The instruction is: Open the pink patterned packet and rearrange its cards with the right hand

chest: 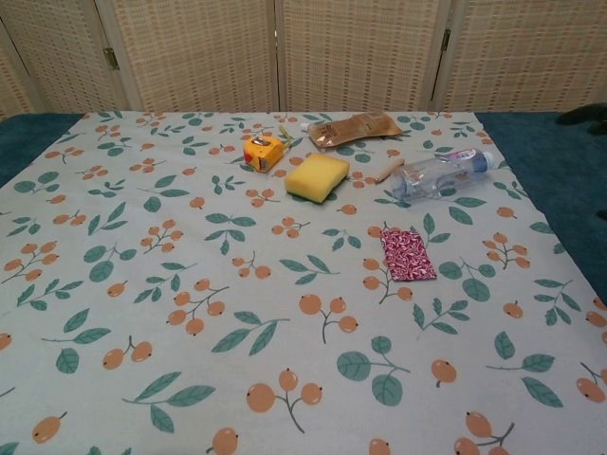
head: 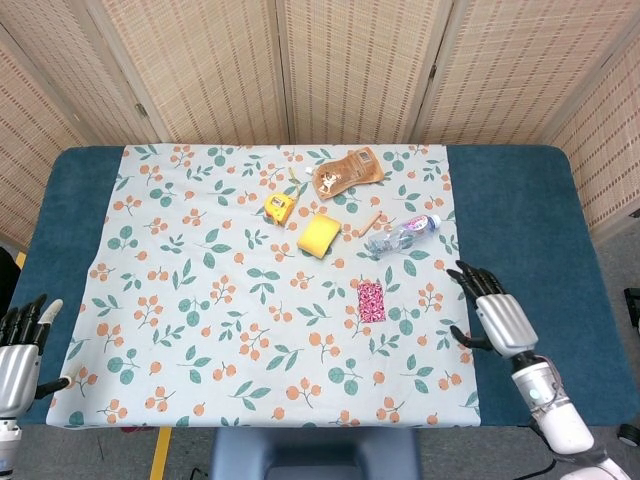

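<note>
Only partly framed — left hand (head: 18, 350), frame-edge cut

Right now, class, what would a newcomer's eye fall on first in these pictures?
The leaf-and-berry cloth covering the blue table. Then the small cluster at its far side: yellow sponge, orange tape measure, brown pouch and bottle. The pink packet lies alone, the open right hand beside it.

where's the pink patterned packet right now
In the head view, the pink patterned packet lies flat on the floral cloth, right of centre, nearer the robot than the water bottle and untouched.
</note>
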`<state>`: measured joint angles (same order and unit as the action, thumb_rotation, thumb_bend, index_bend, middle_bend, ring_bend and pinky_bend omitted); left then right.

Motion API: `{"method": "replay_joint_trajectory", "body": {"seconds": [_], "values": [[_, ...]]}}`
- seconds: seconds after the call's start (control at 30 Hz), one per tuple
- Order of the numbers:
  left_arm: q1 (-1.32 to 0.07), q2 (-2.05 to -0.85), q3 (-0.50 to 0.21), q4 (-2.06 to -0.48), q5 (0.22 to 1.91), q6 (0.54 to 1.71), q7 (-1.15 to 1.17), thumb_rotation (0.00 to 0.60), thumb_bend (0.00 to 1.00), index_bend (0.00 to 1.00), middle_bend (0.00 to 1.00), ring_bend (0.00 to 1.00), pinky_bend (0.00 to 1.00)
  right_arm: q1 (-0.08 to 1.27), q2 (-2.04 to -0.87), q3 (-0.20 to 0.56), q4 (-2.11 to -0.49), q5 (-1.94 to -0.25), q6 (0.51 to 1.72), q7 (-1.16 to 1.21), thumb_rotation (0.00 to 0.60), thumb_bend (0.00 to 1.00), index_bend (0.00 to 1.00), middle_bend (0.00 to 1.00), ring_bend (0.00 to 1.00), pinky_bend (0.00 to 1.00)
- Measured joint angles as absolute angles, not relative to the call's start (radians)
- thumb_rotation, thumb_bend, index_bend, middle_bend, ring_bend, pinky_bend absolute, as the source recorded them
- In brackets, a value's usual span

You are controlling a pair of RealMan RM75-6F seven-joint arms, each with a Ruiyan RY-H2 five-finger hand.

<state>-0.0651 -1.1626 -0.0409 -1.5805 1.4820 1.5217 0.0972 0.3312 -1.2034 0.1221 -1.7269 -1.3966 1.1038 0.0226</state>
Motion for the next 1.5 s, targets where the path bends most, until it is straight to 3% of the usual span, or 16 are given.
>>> {"method": "replay_joint_trajectory", "body": {"seconds": [0.13, 0.43, 1.1, 1.5], "values": [[-0.06, -1.16, -0.038, -1.578, 1.488, 1.528, 0.088, 0.6, 0.26, 0.12, 0.0, 0.02, 0.0, 0.384, -1.25, 0.138, -1.716, -1.345, 1.031, 0.002, 0.441, 0.15, 0.21, 0.0, 0.0, 0.0], [-0.057, -1.16, -0.035, -1.569, 1.495, 1.529, 0.072, 0.6, 0.26, 0.14, 0.0, 0.02, 0.0, 0.495, -1.369, 0.171, -1.653, -1.217, 0.931, -0.093, 0.434, 0.15, 0.3, 0.0, 0.0, 0.0], [-0.056, -1.166, -0.03, -1.547, 1.5, 1.519, 0.048, 0.6, 0.26, 0.16, 0.0, 0.03, 0.0, 0.658, -1.588, 0.187, -1.465, -0.921, 0.829, -0.291, 0.398, 0.14, 0.3, 0.0, 0.0, 0.0], [-0.054, -1.175, -0.03, -1.528, 1.497, 1.515, 0.036, 0.6, 0.26, 0.16, 0.0, 0.03, 0.0, 0.699, -1.629, 0.182, -1.399, -0.88, 0.816, -0.308, 0.396, 0.14, 0.3, 0.0, 0.0, 0.0]]}}
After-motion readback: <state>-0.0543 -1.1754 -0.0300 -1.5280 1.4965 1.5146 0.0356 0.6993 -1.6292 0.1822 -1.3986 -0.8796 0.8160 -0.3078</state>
